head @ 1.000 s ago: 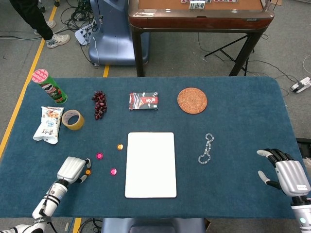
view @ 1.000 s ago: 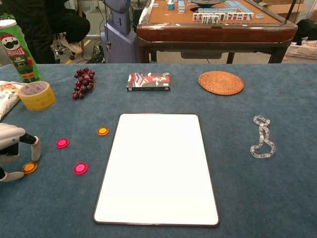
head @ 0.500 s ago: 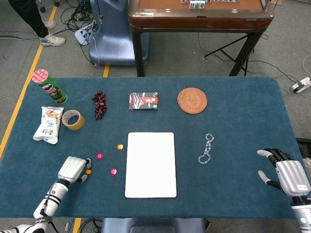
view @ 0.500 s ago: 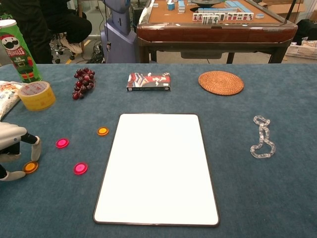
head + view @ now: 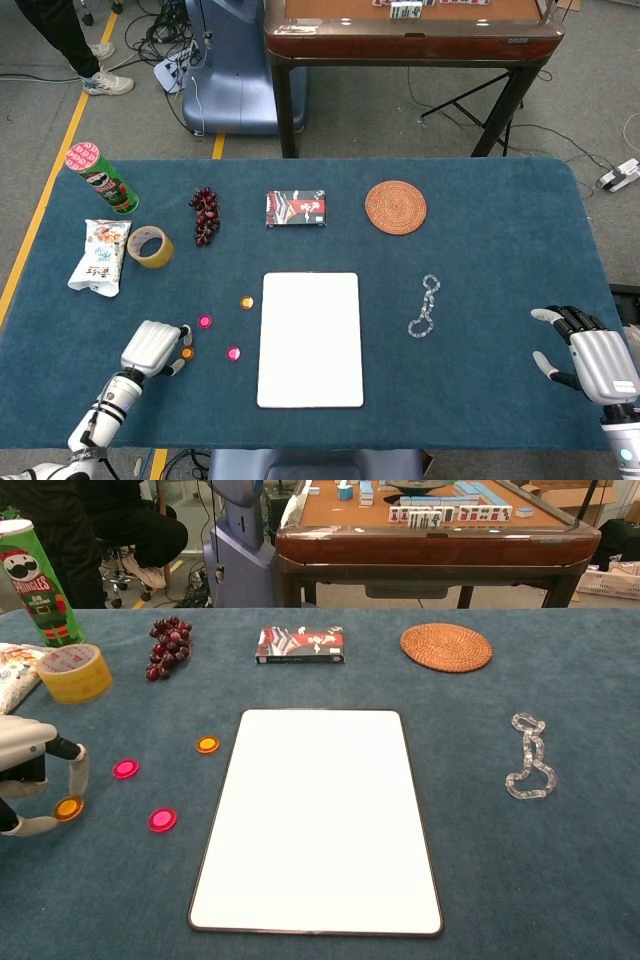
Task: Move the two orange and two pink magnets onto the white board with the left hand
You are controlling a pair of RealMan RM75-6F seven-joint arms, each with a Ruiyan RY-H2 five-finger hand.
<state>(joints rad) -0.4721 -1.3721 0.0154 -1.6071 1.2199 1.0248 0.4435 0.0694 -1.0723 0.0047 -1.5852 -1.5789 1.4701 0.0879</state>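
Left hand (image 5: 28, 775): low at the near left corner of the table, thumb and one finger pinching an orange magnet (image 5: 68, 807) between their tips; seen from the head view at (image 5: 152, 347), magnet at (image 5: 187, 352).
Right hand (image 5: 590, 355): held above the near right edge of the table, fingers spread, holding nothing; shown only in the head view.
Other orange magnet (image 5: 207, 745): lying on the cloth just left of the board's upper left corner, apart from it.
Pink magnets: one (image 5: 125, 769) near the left hand's fingertips, one (image 5: 162, 819) closer to the board's left edge; both on the cloth, neither touching the board.
White board (image 5: 318, 820): flat in the middle of the table, long side running away from the robot, nothing on it.
Table (image 5: 480, 260): covered in dark blue cloth.
Left side of table: roll of yellow tape (image 5: 72, 672), snack bag (image 5: 100, 256) beside it, green crisp can (image 5: 32, 581) farther back.
Back row: bunch of dark grapes (image 5: 168, 645), small box (image 5: 300, 645), round woven coaster (image 5: 446, 647).
Right of board: clear chain (image 5: 528, 756), well apart from the board.
Room: grey floor with a yellow line and loose cables; wooden game table (image 5: 436, 535) behind, tiles on top; blue machine base (image 5: 235, 70) to its left; a person's legs (image 5: 70, 40) at the far left.
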